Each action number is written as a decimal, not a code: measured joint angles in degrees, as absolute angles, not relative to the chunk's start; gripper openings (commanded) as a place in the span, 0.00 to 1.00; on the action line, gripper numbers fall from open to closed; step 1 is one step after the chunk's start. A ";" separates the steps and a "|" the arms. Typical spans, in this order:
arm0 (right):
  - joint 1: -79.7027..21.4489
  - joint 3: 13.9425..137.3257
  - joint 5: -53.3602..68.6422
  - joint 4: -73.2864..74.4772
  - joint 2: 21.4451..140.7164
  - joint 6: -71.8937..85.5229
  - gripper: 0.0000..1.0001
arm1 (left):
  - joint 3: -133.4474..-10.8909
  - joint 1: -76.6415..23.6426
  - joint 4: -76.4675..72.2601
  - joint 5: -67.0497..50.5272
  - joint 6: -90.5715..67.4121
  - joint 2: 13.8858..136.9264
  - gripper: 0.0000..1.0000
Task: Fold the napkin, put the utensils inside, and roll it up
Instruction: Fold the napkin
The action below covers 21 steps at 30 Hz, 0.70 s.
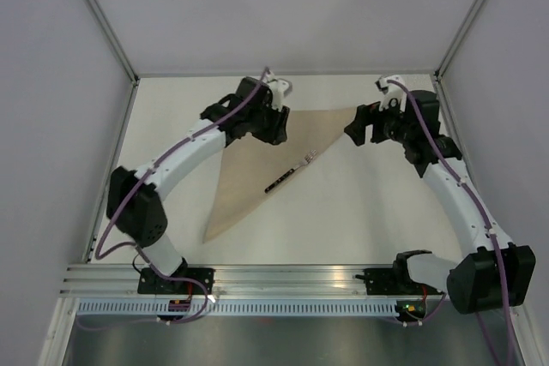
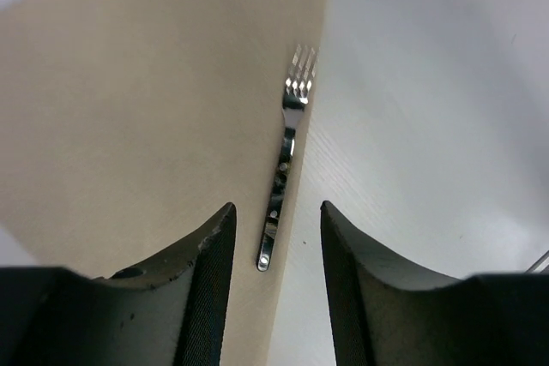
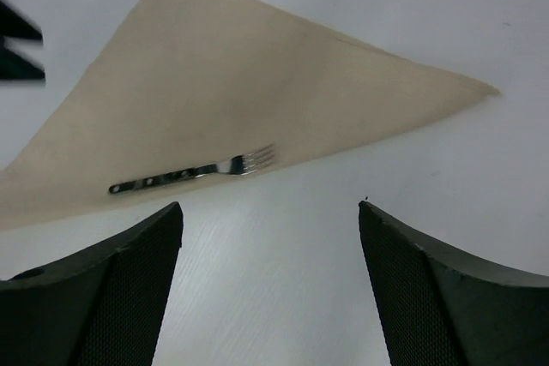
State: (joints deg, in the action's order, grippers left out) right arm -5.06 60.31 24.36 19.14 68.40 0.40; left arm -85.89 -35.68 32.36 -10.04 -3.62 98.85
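Napkin lies flat on the table, folded into one big triangle. It sits in the middle of the table, a little toward the left edge. One sharp tip points to the far right corner and another tip points to the near left corner. The third corner, near the far edge, I cannot see from above, because my left arm covers it.

On the long edge of the triangle, the one that faces the right edge of the table, lies a metal fork. It runs along this edge, with the prongs toward the far right corner and the handle toward the near left corner. In my left wrist view the fork lies exactly on the border of the cloth, with bare table beside it.

My left gripper is over the far part of the napkin, and its jaws are spread apart and hold nothing. The fork's handle end shows between the fingers, but they do not touch it.

My right gripper is just beside the far right tip of the napkin, over bare table. Its jaws are spread wide and also hold nothing. In its wrist view the napkin and the fork are in front of the fingers, apart from them.
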 measured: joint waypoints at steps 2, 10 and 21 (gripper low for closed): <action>-12.14 60.31 21.67 19.09 68.16 -1.26 0.83 | -85.34 -32.69 32.29 -6.76 -8.38 90.59 0.51; -51.03 59.11 5.98 13.34 72.97 -10.41 0.77 | -83.96 -24.88 34.74 7.79 -20.23 58.50 0.53; -77.73 59.16 -6.50 2.02 94.39 -19.53 0.67 | -84.05 -24.88 47.77 18.94 -25.74 44.45 0.54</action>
State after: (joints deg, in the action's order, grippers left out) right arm -77.73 59.16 -6.50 2.02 94.39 -19.53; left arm -84.05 -24.88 47.77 18.94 -25.74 44.45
